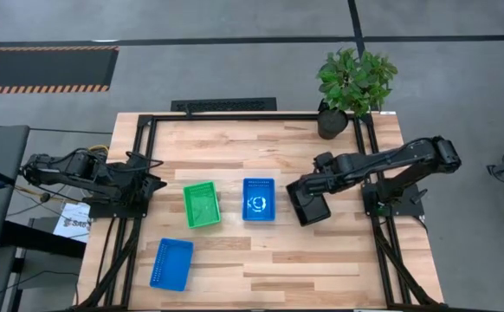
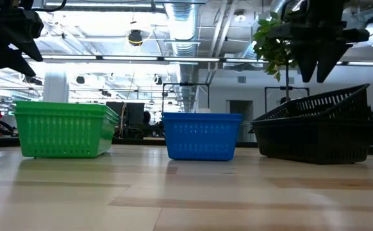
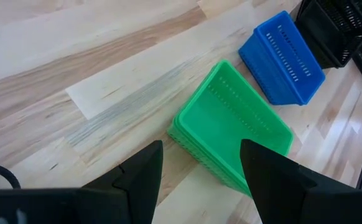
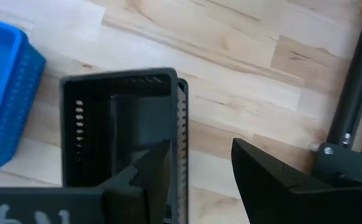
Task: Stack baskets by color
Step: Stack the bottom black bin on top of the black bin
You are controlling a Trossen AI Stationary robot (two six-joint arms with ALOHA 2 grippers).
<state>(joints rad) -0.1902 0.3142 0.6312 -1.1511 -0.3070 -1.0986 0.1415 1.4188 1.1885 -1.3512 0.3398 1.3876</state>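
A stack of black baskets (image 1: 313, 209) stands on the table at the right; its top basket (image 2: 318, 106) sits tilted inside the one below. My right gripper (image 4: 201, 146) hangs open just above this stack (image 4: 116, 124), clear of it in the low view (image 2: 316, 64). Nested green baskets (image 1: 202, 205) and a blue basket (image 1: 258, 199) rest on their bottoms mid-table. Another blue basket (image 1: 171, 263) lies near the front left. My left gripper (image 3: 201, 149) waits open at the left edge (image 1: 152, 185), well short of the green baskets (image 3: 234, 127).
A potted plant (image 1: 353, 85) stands at the table's far right corner, behind the right arm. Black frame rails (image 1: 369, 173) run along the table's sides and far edge. Bare wood (image 1: 304, 269) lies in front of the baskets toward the near edge.
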